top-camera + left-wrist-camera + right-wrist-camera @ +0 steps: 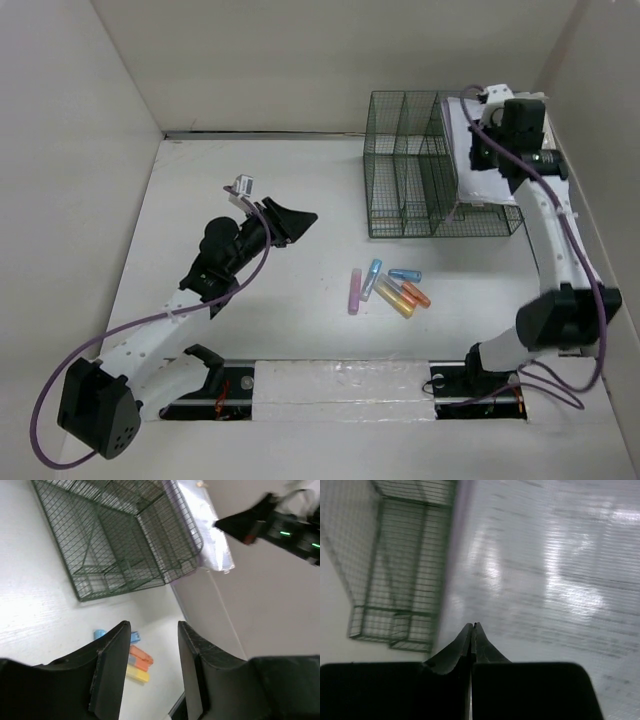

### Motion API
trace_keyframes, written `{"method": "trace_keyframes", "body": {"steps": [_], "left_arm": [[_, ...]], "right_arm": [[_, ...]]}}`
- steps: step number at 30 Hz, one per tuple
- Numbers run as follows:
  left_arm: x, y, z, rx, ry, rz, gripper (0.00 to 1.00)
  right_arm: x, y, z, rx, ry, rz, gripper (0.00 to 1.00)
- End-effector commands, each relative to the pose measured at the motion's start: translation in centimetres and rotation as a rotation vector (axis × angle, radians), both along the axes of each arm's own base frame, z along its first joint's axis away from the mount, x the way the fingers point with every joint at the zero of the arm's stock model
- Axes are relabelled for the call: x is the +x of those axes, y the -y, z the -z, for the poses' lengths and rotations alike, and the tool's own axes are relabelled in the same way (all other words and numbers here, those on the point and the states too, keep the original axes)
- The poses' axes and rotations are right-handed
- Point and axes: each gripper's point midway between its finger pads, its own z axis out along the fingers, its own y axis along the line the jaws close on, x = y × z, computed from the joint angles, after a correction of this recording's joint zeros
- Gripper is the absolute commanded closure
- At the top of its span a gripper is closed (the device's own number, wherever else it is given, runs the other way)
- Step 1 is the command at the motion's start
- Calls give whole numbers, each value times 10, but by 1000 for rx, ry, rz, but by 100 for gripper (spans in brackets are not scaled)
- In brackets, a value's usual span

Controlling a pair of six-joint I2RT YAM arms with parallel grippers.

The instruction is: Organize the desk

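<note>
Right arm at the wire rack with a plastic sheet, left arm poised over open desk.

The large white matte desk (300, 330) spreads beneath both arms, walled in white, with the dark green wire-mesh organizer rack (405, 190) standing at its far right. A glossy translucent plastic sheet with a purple edge (485, 188) lies against the rack's right side. The right gripper (472, 630) sits over it, fingers pressed together; whether they pinch the sheet's edge I cannot tell. The left gripper (153, 630) hangs spread and empty, mid-desk. A loose cluster of small coloured marker pens (390, 288) lies near the rack's front. The likely risk is that the slick sheet slips from so thin a nip, or snags the mesh and drags the light rack sideways into the pens.
</note>
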Motion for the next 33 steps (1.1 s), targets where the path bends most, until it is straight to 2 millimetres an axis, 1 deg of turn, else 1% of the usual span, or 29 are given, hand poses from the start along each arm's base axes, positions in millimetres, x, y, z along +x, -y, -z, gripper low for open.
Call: {"method": "trace_keyframes", "body": {"steps": [1,2,3,4,5,6,7,8,9,10,11,12,13,14,15,16,17,19,20,21,22,23,24,25,26,27,30,33], "left_arm": [[4,2,14,28,15,-5,62],[4,6,29,66,4,3,67],[3,9,38,92,-7,6,67],[-3,19,45,123,-7,15,67],[-4,28,56,187,6,24,67],[-10,36,69,246,-16,30,67],[-8,40,76,296,-18,-11,67],[-22,61,83,349,-8,14,66],[-29,65,96,420,-13,14,66],[-25,64,112,481,-31,-43,65],[-32,70,121,505,-41,-29,65],[-32,69,131,516,-63,-36,65],[-39,69,161,556,-106,-13,64],[-39,69,161,557,-107,-12,64],[-41,67,180,595,-135,-5,64],[-45,69,187,608,-146,13,64],[-49,71,195,626,-162,26,64],[-56,77,213,684,-186,46,64],[-64,82,216,711,-180,57,63],[-65,91,217,730,-173,64,58],[-71,91,225,775,-181,73,56],[-70,92,226,805,-172,49,55],[-74,100,228,830,-166,51,55],[-76,98,234,866,-174,44,55],[-73,97,236,879,-176,26,55],[-75,100,241,895,-178,32,55],[-75,104,247,902,-196,40,55],[-75,109,248,896,-200,50,55]], "right_arm": [[-50,-69,-115,42,399,-150,100],[-79,-89,-101,56,399,-195,100],[-92,-97,-97,75,410,-208,100],[-103,-103,-95,88,435,-220,100],[-124,-111,-80,104,437,-252,100],[-133,-115,-72,123,434,-260,100],[-141,-117,-68,138,443,-268,99],[-147,-118,-63,142,442,-278,98],[-159,-122,-57,146,443,-303,97],[-165,-125,-51,146,424,-316,95],[-168,-122,-48,138,421,-302,93],[-173,-129,-44,139,414,-330,91],[-184,-137,-34,139,393,-368,84],[-184,-138,-36,141,402,-368,82],[-185,-139,-35,145,412,-369,79],[-186,-141,-35,158,428,-367,77],[-187,-147,-31,167,443,-385,71],[-185,-151,-27,168,449,-388,67],[-184,-151,-26,172,452,-387,64],[-183,-157,-24,179,459,-405,63],[-182,-158,-24,179,467,-413,62],[-180,-161,-28,189,489,-421,60],[-180,-164,-24,188,483,-434,60],[-180,-164,-25,186,487,-435,59],[-180,-164,-26,188,490,-438,59],[-180,-164,-26,190,489,-434,58],[-181,-165,-27,187,511,-447,57],[-181,-168,-24,193,512,-464,57]]}}
